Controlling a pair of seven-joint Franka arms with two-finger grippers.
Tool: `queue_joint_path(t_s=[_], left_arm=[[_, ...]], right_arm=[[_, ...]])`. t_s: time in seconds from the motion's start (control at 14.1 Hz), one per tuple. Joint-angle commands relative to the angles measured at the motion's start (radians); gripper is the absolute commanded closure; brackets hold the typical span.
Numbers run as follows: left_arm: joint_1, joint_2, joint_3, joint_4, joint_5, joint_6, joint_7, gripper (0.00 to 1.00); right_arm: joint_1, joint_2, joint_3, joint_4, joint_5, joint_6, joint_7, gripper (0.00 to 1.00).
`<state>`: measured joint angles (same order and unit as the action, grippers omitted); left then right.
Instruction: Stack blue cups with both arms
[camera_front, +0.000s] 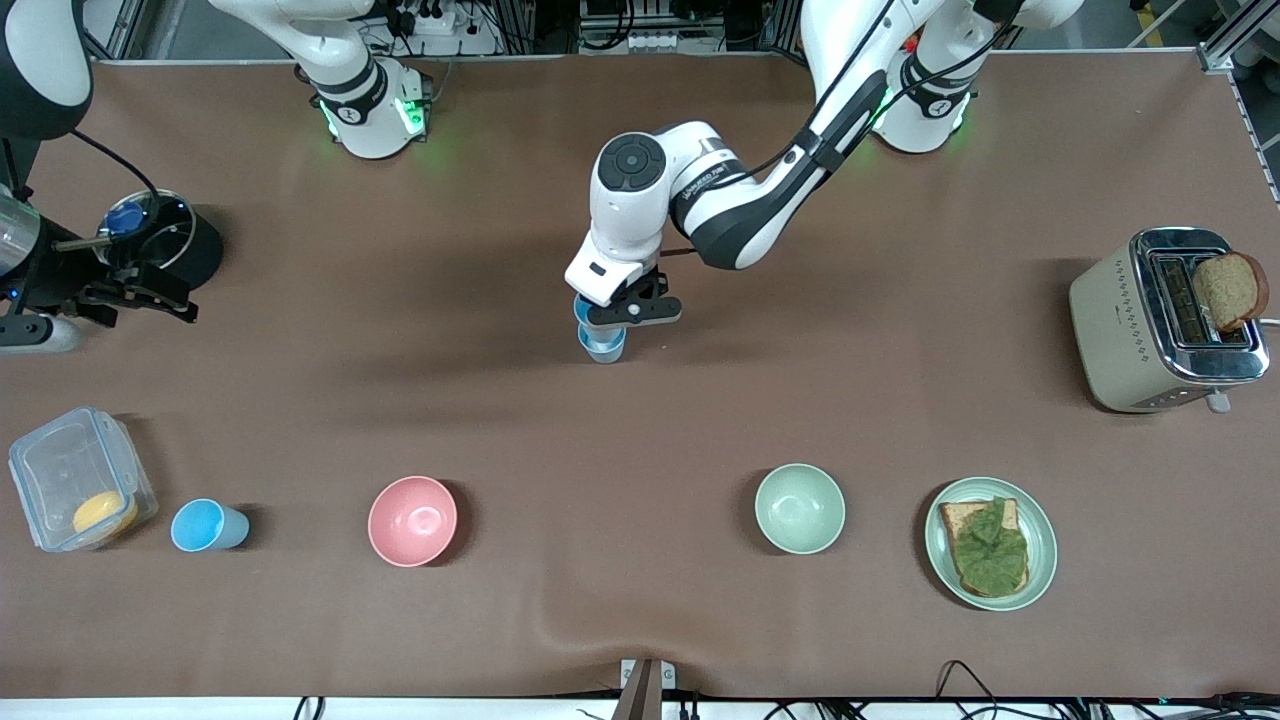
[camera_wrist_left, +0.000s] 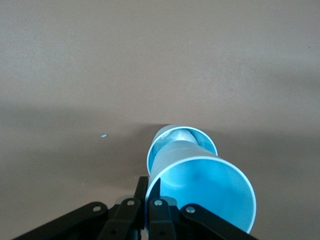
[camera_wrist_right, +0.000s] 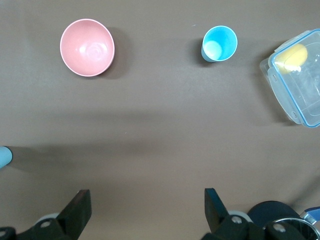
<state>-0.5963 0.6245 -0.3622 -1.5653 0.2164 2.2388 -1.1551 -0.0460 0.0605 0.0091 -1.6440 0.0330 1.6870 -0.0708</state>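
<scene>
My left gripper (camera_front: 612, 318) is shut on the rim of a blue cup (camera_front: 584, 311) with a bright sky-blue inside. It holds the cup tilted, with its base dipping into a second blue cup (camera_front: 603, 346) that stands upright mid-table. The left wrist view shows the fingers (camera_wrist_left: 142, 181) pinching the held cup's wall (camera_wrist_left: 200, 192), and the lower cup (camera_wrist_left: 176, 135) is pale inside. A third blue cup (camera_front: 207, 525) stands near the front camera at the right arm's end; it also shows in the right wrist view (camera_wrist_right: 219, 44). My right gripper (camera_front: 150, 292) (camera_wrist_right: 145, 207) is open and empty, waiting over bare table.
A pink bowl (camera_front: 412, 520) (camera_wrist_right: 87, 47) and a pale green bowl (camera_front: 799, 508) stand near the front camera. A clear lidded box (camera_front: 75, 480) holds something yellow. A black round pot (camera_front: 180, 245) is beside the right gripper. A plate with a sandwich (camera_front: 990, 542) and a toaster (camera_front: 1160, 320) are at the left arm's end.
</scene>
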Motion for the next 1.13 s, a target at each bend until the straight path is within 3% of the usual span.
queue_joint_path(t_s=[0.0, 0.07, 0.5, 0.78, 1.06], left_arm=[[-0.011, 0.020, 0.006, 0.039, 0.034, -0.004, -0.021, 0.49], [-0.011, 0.020, 0.009, 0.040, 0.037, -0.004, -0.009, 0.00], [0.001, -0.011, 0.011, 0.079, 0.070, -0.005, -0.012, 0.00], [0.102, -0.106, 0.058, 0.106, 0.070, -0.105, 0.020, 0.00], [0.246, -0.169, 0.052, 0.157, 0.040, -0.260, 0.129, 0.00]], right_arm=[[-0.017, -0.014, 0.009, -0.004, 0.010, -0.012, 0.002, 0.00], [-0.017, -0.014, 0.009, -0.004, 0.010, -0.012, 0.002, 0.00], [-0.017, -0.014, 0.009, -0.004, 0.010, -0.013, 0.003, 0.00], [-0.017, -0.014, 0.009, -0.004, 0.010, -0.013, 0.003, 0.00], [-0.017, -0.014, 0.009, -0.004, 0.010, -0.013, 0.005, 0.00]])
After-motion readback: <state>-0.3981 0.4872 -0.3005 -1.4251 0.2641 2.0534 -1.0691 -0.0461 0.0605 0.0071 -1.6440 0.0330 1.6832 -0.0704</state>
